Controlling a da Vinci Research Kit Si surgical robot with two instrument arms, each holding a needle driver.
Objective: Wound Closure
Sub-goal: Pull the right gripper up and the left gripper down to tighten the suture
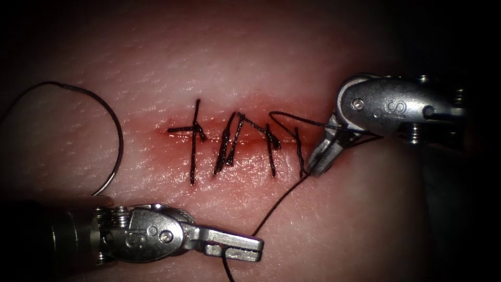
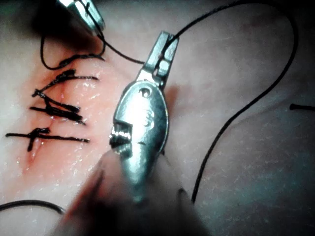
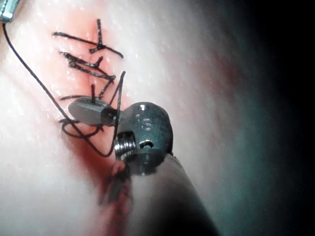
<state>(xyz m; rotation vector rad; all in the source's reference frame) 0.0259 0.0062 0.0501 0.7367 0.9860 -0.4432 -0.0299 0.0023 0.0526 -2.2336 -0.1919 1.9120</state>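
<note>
While the thread [image 1: 276,206] is clamped by the left tool [image 1: 245,249] near the tissue's [image 1: 365,219] front edge, thread is looped around the right tool [image 1: 319,163] at the cut's [image 1: 209,137] right end.

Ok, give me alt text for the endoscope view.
Right tool has thread looped around it at the cut's right end; left tool holds the same thread below. Four stitches cross the cut; the needle lies free on the tissue at left.

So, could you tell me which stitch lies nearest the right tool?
The rightmost stitch, beside the right tool; the other three cross the cut further left.
</note>
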